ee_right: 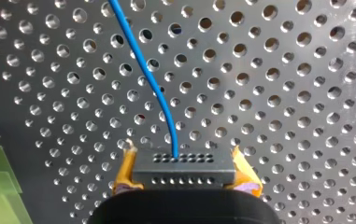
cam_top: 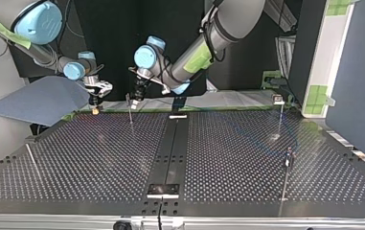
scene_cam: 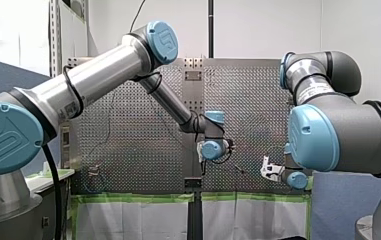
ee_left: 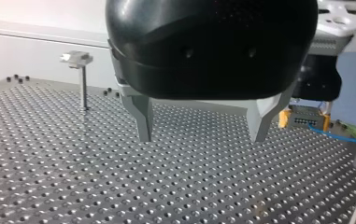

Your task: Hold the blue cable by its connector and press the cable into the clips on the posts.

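While clamping connector (ee_right: 183, 176) in right gripper (ee_right: 185, 164), with left gripper (ee_left: 202, 137) gaping empty: hold seemingly done. Next, likely pressing cable (ee_right: 150, 81) into clip (ee_left: 75, 57) on post (ee_left: 83, 88), at left gripper's 10 o'clock.

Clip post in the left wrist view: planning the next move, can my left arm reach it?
Probably yes: my left gripper is open and empty, with only bare table between it and the clip post.

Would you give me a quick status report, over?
Right gripper shut on connector. Left gripper open, empty. Blue cable trails ahead from connector. No obstruction seen.
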